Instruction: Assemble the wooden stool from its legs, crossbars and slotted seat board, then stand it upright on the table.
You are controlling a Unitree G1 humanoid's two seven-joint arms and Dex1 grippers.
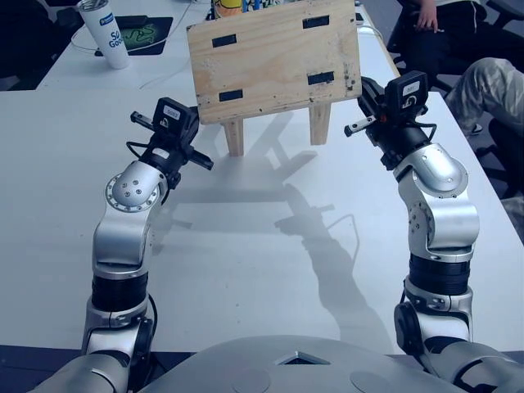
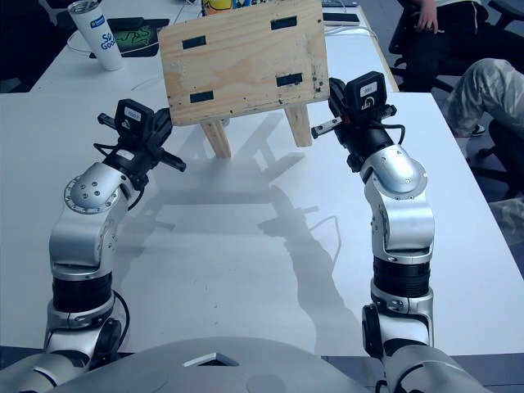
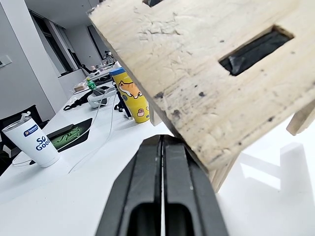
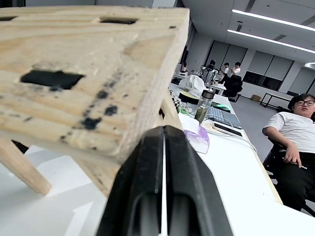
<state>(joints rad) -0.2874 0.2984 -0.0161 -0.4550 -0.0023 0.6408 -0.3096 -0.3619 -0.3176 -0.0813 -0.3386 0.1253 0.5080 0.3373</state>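
The wooden stool is held tipped above the white table (image 1: 246, 270), its slotted seat board (image 1: 274, 57) facing me and two legs (image 1: 235, 135) showing below it. My left gripper (image 1: 193, 121) is shut, its tips at the board's lower left corner (image 3: 206, 147). At the board's right edge (image 4: 162, 73) my right gripper (image 1: 361, 95) is also shut, tips against the wood. Neither gripper has anything between its fingers. The stool's back legs and crossbars are hidden behind the board.
A white tumbler (image 1: 106, 33) and a dark mat (image 1: 147, 33) sit on the far table at the left, with a yellow can (image 3: 130, 96) behind the stool. A person sits past the table's right edge (image 1: 483, 90). Open tabletop lies between my arms.
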